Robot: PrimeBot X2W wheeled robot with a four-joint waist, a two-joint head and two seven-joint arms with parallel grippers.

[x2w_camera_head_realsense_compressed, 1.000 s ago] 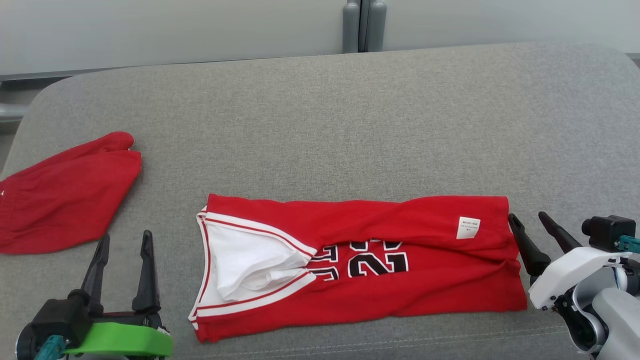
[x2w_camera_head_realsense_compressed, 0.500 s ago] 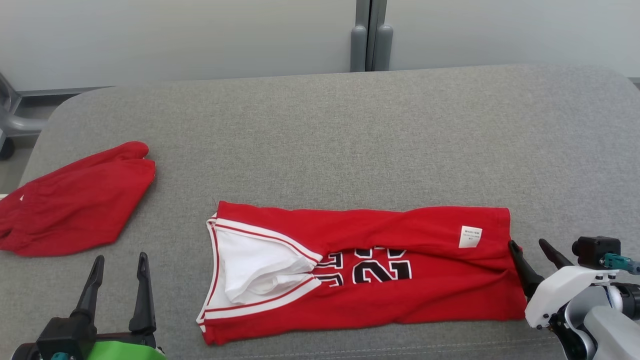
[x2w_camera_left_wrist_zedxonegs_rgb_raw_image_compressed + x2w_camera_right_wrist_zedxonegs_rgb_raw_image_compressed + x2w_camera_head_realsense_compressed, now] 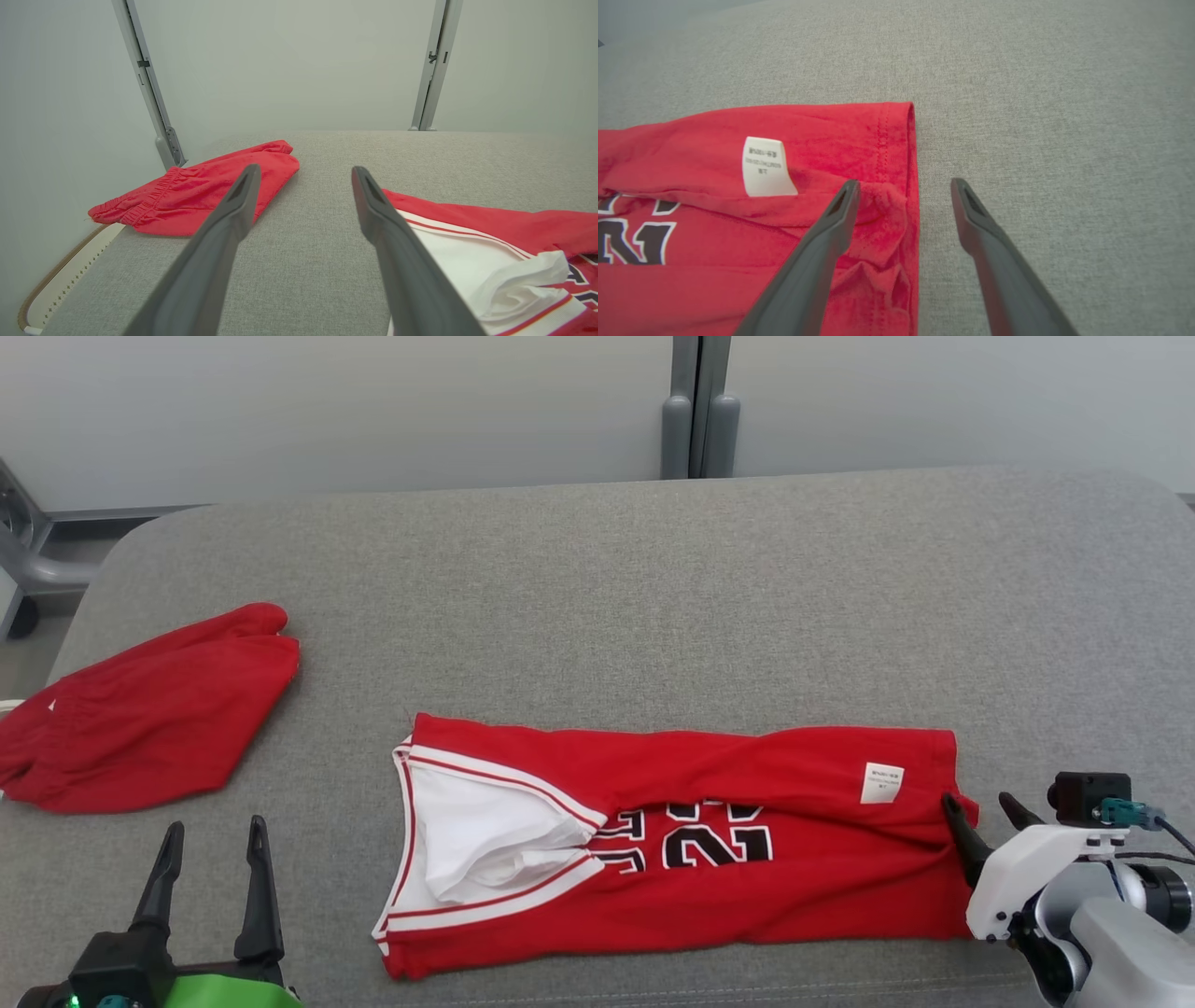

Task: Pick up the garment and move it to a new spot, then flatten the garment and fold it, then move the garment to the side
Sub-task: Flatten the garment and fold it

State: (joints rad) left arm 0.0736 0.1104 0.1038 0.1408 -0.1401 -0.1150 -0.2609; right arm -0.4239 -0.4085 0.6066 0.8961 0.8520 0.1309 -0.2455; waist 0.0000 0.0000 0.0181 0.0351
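The garment is a red jersey with white trim and black numbers, lying folded into a long strip across the grey cushion. Its white label sits near the right hem. My right gripper is open at that hem. In the right wrist view, one finger rests over the red cloth and the other over bare cushion, with my right gripper straddling the hem edge. My left gripper stands open and empty at the lower left, apart from the jersey's neck end. Nothing lies between the fingers of my left gripper.
Red shorts lie crumpled at the cushion's left edge, just beyond my left gripper, and appear again as red shorts. Grey wall posts stand behind the cushion. A white rim runs along the cushion's left side.
The camera has shifted, so the whole picture sits lower and to the right. My right gripper has edged left onto the jersey's right hem. Both grippers stay open.
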